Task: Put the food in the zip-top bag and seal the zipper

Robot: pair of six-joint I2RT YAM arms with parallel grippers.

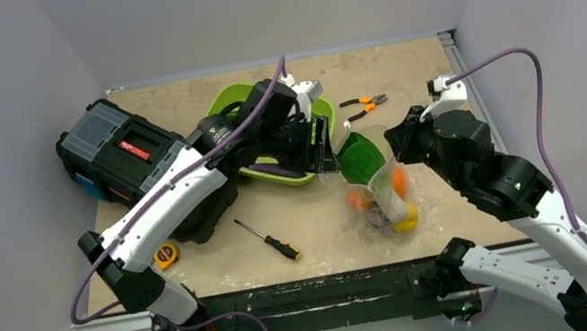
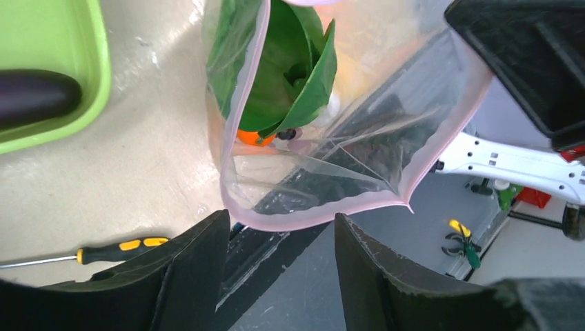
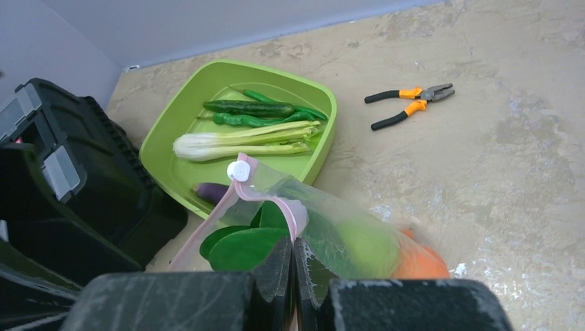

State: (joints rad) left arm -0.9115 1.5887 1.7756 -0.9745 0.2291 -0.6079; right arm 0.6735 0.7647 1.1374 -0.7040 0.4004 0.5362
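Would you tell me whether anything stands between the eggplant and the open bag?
Nothing visible does: the eggplant lies at the edge of the tray, beside the bag, though a green leaf fills part of its mouth.

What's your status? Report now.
Left jaws open, empty; right jaws shut on zip-top bag rim. Bok choy, green pods, eggplant in tray. Zipper unsealed. Screwdriver, pliers clear of bag.

Zip-top bag (image 1: 380,187): clear, pink-edged, floppy, lifted at the mouth. Inside: green leaves (image 2: 283,69), orange (image 3: 417,262), lemon (image 1: 406,220). Zipper (image 3: 276,203) unsealed, white slider (image 3: 239,169) at one end. Bok choy (image 3: 241,143), green pods (image 3: 252,109), eggplant (image 2: 34,96) in lime tray (image 3: 330,124).
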